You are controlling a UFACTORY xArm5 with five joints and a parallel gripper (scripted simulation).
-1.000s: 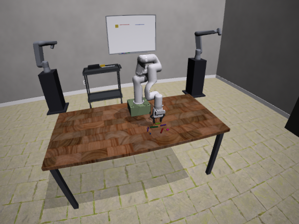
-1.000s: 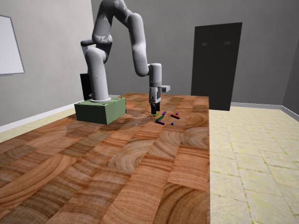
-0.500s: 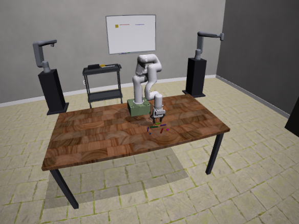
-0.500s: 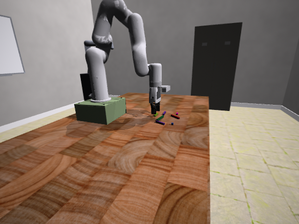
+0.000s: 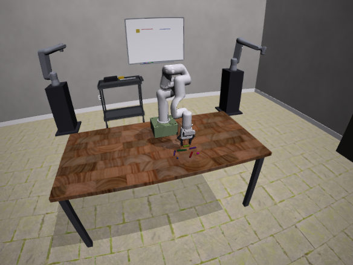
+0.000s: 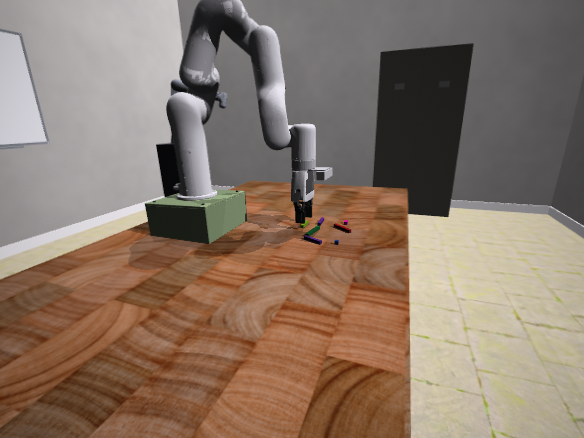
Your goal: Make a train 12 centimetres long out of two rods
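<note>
I see the tool (image 5: 187, 141) pointing straight down over the tabletop (image 5: 121, 169), fingers spread fairly wide and holding nothing, tips just above the lime rod (image 5: 186, 146). In the exterior view the tool (image 6: 300, 218) hangs right over that lime rod (image 6: 303, 225), near but whether touching I cannot tell. Rods lie in a loose cluster in front of the green base (image 5: 163, 127): a green rod (image 5: 181, 150) just beside the lime one, a purple rod (image 5: 192, 148) to its right, a second purple rod (image 5: 174, 153) to the left, a red rod (image 5: 191, 155) nearer the front edge, a magenta rod (image 5: 197, 153) beside the red, and a blue rod (image 5: 177, 157) on its own. None lie end to end in line. The whiteboard (image 5: 155, 40) behind carries a yellow square and two short coloured lines; no writing or brand is legible to me anywhere.
</note>
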